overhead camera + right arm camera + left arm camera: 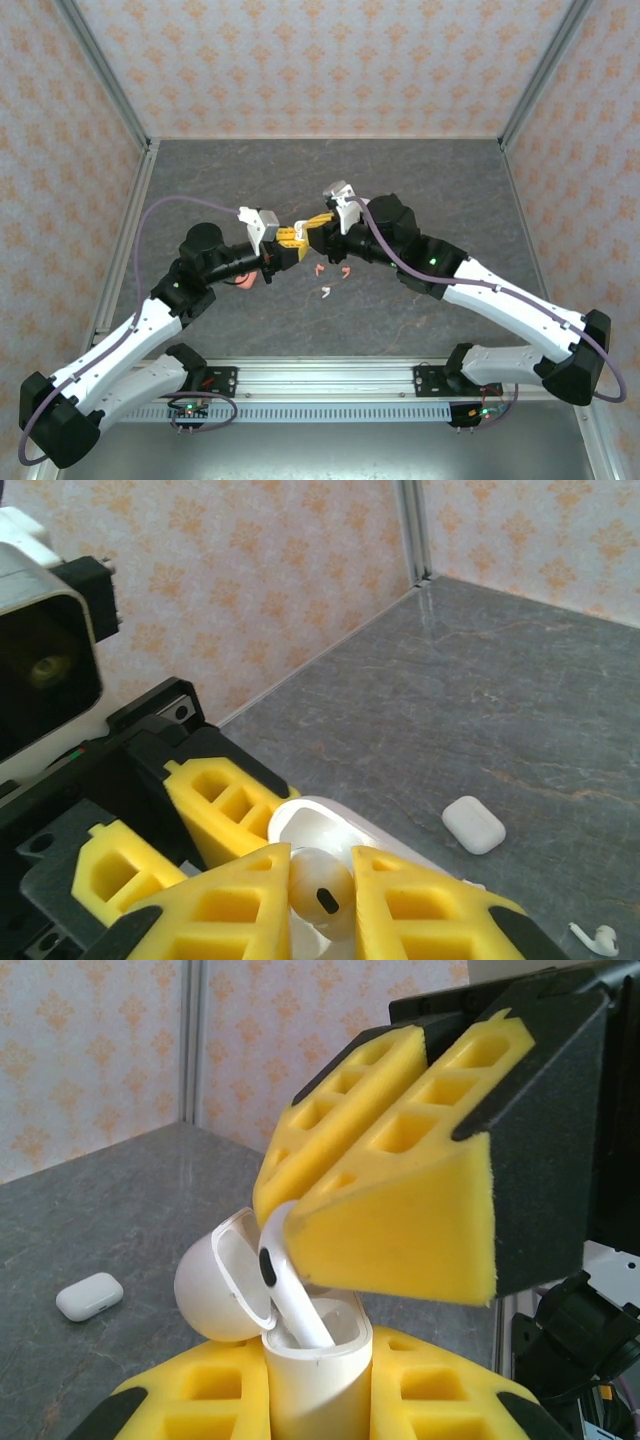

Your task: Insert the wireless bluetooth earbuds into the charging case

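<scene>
**Earbud stem at the mouth of the open case**

The right gripper (pixel 320 868) is clenched on a white earbud (pixel 288 1295), whose stem dips into the open charging case (pixel 330 1358). The left gripper (pixel 318 1405) grasps that case upright between its yellow pads, with the lid tipped back. Nothing else can be seen inside the case.

A closed white case (pixel 88 1295) lies well apart on the table (pixel 420 190). Two coral earbuds (pixel 318 270) and a loose white earbud (pixel 326 292) lie just below the grippers. Bare tabletop runs back to the patterned walls (pixel 320 60).
</scene>
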You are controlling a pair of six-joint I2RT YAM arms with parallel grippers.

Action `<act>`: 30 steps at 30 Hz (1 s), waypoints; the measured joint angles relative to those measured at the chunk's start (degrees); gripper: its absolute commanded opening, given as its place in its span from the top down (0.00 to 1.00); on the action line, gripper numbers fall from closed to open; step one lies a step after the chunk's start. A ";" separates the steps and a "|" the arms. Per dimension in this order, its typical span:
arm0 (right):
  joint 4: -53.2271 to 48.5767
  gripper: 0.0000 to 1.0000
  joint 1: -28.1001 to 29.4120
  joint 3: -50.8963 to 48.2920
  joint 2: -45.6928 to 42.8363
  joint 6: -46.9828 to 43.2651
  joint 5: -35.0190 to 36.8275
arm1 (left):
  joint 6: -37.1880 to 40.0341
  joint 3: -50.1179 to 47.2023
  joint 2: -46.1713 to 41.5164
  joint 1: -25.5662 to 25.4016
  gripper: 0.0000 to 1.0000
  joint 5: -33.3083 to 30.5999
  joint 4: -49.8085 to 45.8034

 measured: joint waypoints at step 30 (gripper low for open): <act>-12.04 0.45 -0.85 8.87 -2.34 1.14 5.33 | 0.09 -0.04 -1.07 0.00 1.00 -0.28 -0.52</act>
